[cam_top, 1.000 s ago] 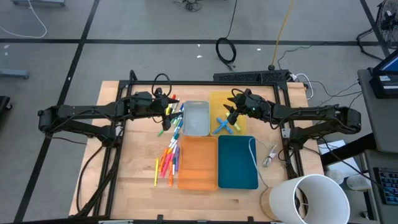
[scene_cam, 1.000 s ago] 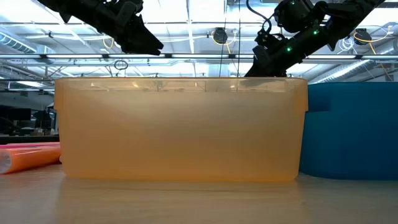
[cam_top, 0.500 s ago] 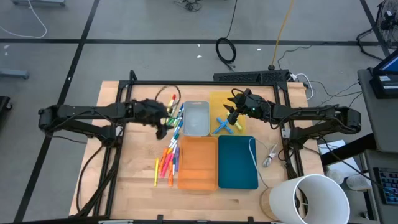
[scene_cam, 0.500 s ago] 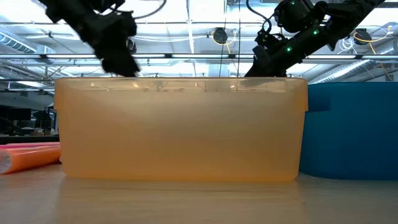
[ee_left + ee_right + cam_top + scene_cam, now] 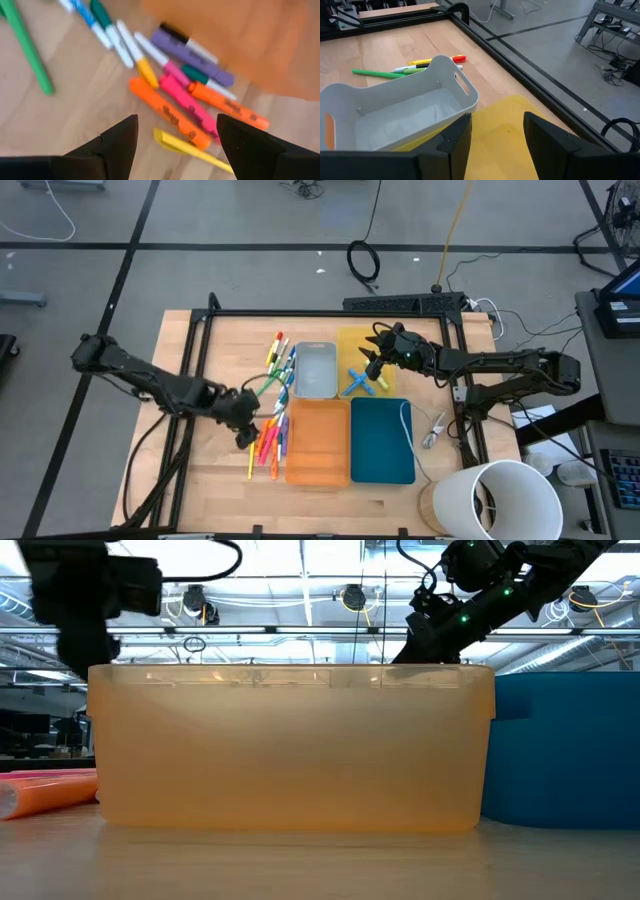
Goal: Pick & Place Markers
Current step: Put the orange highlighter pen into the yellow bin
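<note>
From above we find the left tool (image 5: 245, 427) over the loose markers (image 5: 268, 438) on the table (image 5: 220, 480) beside the orange tray (image 5: 318, 442), most still unsorted; two blue markers (image 5: 357, 380) lie in the yellow tray (image 5: 352, 340). Its wrist view shows it open and empty above an orange marker (image 5: 170, 112). The right wrist view shows the right tool (image 5: 494, 131) open, empty, over that yellow tray.

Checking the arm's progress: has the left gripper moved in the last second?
Yes. The left gripper went from beside the white tray toward the table's near edge, now beside the orange tray.

Open wood left of markers (image 5: 268, 438); orange tray (image 5: 318, 442) wall blocks their right side, touching.
</note>
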You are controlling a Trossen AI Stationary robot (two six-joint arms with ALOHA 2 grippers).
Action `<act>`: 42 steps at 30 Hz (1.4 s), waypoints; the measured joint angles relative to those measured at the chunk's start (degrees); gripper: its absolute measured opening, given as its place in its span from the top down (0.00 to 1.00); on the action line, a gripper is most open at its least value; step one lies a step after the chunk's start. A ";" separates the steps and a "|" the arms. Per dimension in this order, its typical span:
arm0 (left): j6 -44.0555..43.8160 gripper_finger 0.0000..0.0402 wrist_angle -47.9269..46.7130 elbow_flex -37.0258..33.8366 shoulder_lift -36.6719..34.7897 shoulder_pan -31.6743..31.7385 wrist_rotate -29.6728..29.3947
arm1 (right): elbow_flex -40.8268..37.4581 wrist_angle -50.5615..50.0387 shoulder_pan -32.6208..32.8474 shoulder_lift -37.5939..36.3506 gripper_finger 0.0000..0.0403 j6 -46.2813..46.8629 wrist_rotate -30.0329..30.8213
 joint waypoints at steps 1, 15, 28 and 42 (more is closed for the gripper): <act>-2.06 0.32 0.34 0.02 1.65 -1.11 -0.36 | 0.00 0.21 0.00 0.00 0.57 -0.03 0.00; -11.74 0.32 -2.98 3.93 20.84 0.11 6.19 | 0.00 5.37 0.00 0.00 0.57 -2.57 0.00; -17.08 0.32 -2.87 4.36 20.66 1.45 5.93 | 0.00 7.32 -0.13 0.00 0.57 -3.95 0.05; -17.91 0.32 -4.68 5.97 23.46 1.45 2.83 | 0.00 8.03 -0.13 0.00 0.58 -3.93 0.08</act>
